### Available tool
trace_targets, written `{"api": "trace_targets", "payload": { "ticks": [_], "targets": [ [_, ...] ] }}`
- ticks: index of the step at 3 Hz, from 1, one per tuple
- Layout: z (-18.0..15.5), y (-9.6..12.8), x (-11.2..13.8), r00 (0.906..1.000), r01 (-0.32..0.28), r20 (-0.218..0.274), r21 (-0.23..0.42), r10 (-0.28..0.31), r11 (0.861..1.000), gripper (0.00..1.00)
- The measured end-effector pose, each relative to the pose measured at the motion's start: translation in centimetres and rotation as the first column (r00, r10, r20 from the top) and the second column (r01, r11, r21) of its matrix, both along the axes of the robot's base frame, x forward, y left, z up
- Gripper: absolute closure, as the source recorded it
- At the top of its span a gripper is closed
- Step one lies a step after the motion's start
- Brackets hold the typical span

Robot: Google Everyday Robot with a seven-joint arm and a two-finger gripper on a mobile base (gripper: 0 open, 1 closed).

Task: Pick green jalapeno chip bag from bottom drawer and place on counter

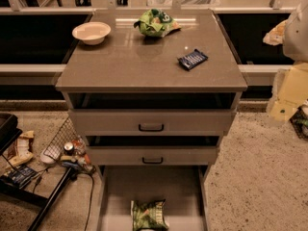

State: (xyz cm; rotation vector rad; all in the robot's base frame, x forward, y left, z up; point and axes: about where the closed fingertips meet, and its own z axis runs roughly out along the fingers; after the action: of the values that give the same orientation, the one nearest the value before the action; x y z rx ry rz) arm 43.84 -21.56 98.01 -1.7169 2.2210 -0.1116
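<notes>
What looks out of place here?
A wire basket lies tipped on the floor left of the bottom drawer, a can and wrappers spilled beside it. The claw is partly in view at the right edge.

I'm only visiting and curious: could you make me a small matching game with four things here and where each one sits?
Things:
1. bowl
2. blue packet
3. bright green bag
4. chip bag

Places:
A. in the open bottom drawer
B. counter, back left
C. counter, right side
D. counter, back middle

Pairs: 1-B, 2-C, 3-D, 4-A.

The robot's hand is partly in view at the right edge.
</notes>
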Motion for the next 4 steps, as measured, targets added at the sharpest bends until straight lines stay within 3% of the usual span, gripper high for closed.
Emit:
{"api": "trace_targets", "payload": {
  "ticks": [1,2,3,4],
  "targets": [
    [0.1,0.1,0.0,0.9998,0.007,0.017,-0.004,-0.007,1.000,0.00],
    [-2.6,-0.1,0.4,0.9989,0.043,0.020,-0.004,-0.043,0.999,0.00],
    [-12.9,0.2,2.4,0.9955,0.095,-0.007,-0.003,-0.095,0.995,0.00],
    [-19.1,0.9,4.4,0.9943,0.106,-0.006,-0.009,-0.107,0.994,0.00]
  ]
}}
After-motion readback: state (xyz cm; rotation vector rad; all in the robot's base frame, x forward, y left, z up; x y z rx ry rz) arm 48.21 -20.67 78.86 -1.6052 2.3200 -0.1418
